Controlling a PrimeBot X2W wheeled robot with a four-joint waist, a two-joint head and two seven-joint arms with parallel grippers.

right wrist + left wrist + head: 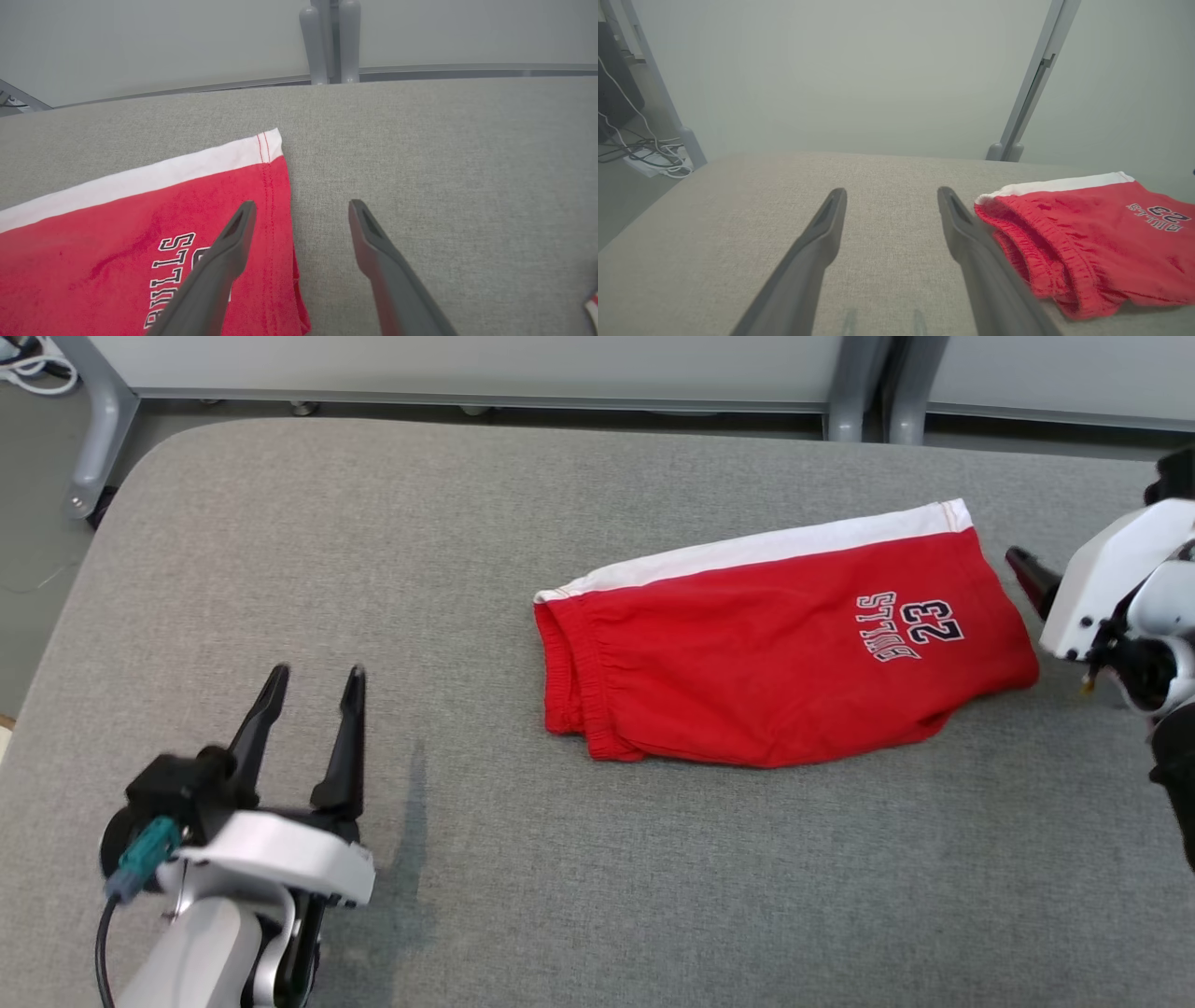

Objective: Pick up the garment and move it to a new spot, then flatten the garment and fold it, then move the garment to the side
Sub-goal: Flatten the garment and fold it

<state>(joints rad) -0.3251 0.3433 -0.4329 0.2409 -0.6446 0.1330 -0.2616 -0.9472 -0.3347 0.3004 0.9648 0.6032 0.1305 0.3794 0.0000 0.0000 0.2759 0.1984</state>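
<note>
Garment status as I read it: red shorts (pixel 784 653) lie flat, folded in half, right of centre on the table (pixel 373 523), left gripper (pixel 317 674) and right gripper (pixel 302 205) both spread and empty, so only the side move may remain.

Grey fabric-covered table (pixel 280 523), folded red shorts (pixel 766 663) (white side stripe, number 23) flat on its right half

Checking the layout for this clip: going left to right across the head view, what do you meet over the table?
left end effector → red shorts → right end effector
</note>
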